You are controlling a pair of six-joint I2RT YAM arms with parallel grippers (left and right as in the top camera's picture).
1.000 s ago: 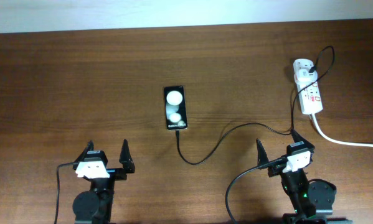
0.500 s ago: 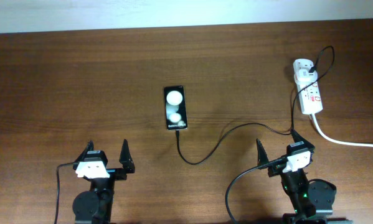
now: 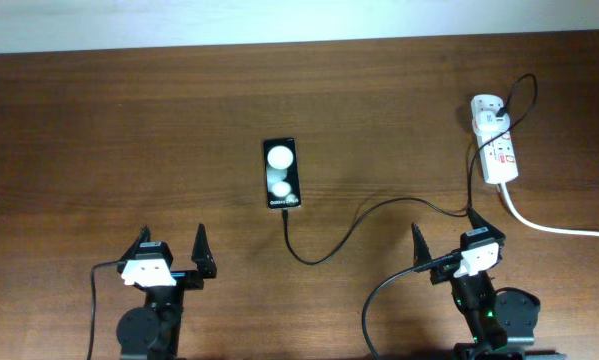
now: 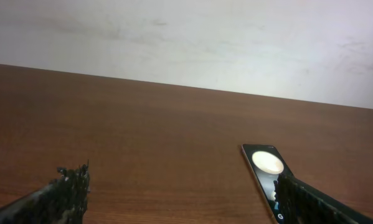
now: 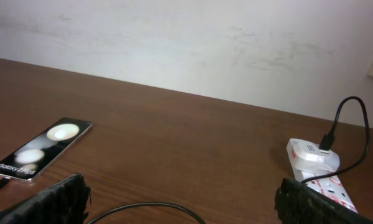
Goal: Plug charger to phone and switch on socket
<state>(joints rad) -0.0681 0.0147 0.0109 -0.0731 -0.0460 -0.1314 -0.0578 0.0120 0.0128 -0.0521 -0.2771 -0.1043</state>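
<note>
The black phone (image 3: pixel 282 174) lies flat mid-table, two light reflections on its screen, white text at its near end. It also shows in the left wrist view (image 4: pixel 265 175) and the right wrist view (image 5: pixel 42 149). The charger cable (image 3: pixel 359 222) runs from the phone's near end (image 3: pixel 283 211) in a curve to a plug on the white socket strip (image 3: pixel 496 150) at the far right, also seen in the right wrist view (image 5: pixel 317 165). My left gripper (image 3: pixel 173 246) is open and empty at the front left. My right gripper (image 3: pixel 445 236) is open and empty, just near the cable.
The strip's thick white cord (image 3: pixel 554 226) runs off the right edge. A pale wall (image 5: pixel 186 43) stands behind the table's far edge. Bare brown wood (image 3: pixel 129 130) lies to the left of the phone.
</note>
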